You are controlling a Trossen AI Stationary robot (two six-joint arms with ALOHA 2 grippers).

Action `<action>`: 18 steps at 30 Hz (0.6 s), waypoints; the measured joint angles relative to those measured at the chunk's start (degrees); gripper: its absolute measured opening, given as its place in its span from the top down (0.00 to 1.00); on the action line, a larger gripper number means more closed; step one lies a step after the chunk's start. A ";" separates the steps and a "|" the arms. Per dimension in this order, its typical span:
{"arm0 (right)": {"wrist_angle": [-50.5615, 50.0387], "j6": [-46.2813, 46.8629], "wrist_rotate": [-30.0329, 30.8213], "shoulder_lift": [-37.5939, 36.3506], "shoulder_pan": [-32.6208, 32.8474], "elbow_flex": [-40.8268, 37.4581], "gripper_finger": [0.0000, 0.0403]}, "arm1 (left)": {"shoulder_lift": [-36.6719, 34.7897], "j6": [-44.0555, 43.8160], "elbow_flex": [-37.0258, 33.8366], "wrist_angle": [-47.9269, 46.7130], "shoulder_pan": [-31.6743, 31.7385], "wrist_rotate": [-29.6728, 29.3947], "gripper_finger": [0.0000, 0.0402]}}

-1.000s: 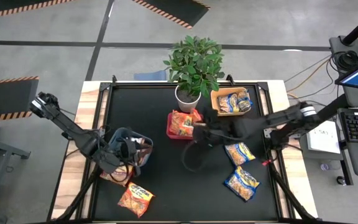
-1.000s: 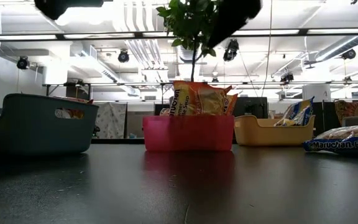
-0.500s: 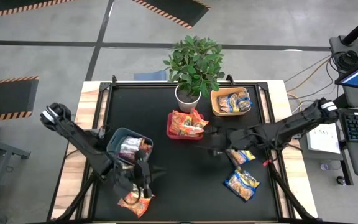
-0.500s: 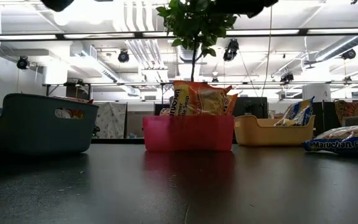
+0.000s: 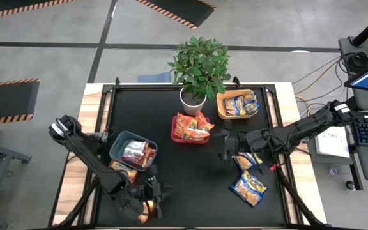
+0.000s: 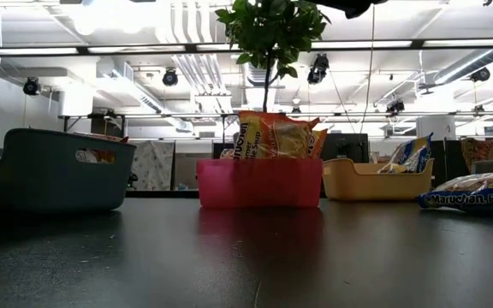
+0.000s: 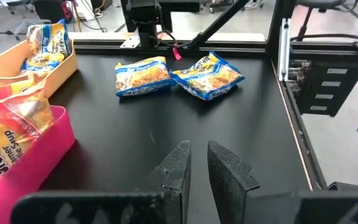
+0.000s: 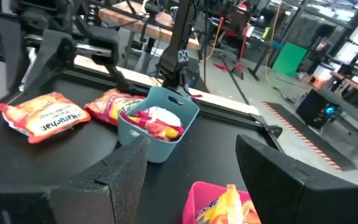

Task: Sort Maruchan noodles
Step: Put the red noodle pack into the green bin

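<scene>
- Left hand [image 5: 151,195] hovered nearly clenched and empty right over orange crinkly plastic noodle packet [image 5: 140,209] at bench's [image 5: 190,185] near-left edge.
- Right hand [image 5: 225,145] gaped released, just beside blue-and-yellow crinkly packet [image 5: 245,160].

Glossy crinkly plastic noodle packets [image 7: 208,75] lie on a smooth matt-black tabletop [image 7: 185,118].

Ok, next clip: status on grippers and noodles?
Left gripper nearly shut, empty, over front-left table. Right gripper open, empty, mid-table. Two blue noodle packets loose right, orange packets loose left. Nothing in the way.
</scene>
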 joint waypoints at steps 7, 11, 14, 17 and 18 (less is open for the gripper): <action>0.87 -1.38 0.00 0.07 -0.48 0.00 0.42 | 0.58 -0.65 0.52 -0.01 0.02 -0.08 0.91; 0.76 -1.20 0.08 0.39 -1.03 0.01 0.42 | 0.56 -1.07 0.52 0.03 0.02 -0.09 0.91; 0.90 -1.11 0.06 0.53 -1.01 -0.14 0.42 | 0.56 -1.09 0.50 0.05 0.02 -0.09 0.91; 0.76 -1.07 0.02 0.66 -1.01 -0.36 0.42 | 0.54 -1.09 0.50 0.04 0.02 -0.09 0.91; 0.83 -1.07 0.02 0.66 -1.01 -0.48 0.42 | 0.54 -1.09 0.50 0.04 0.02 -0.09 0.91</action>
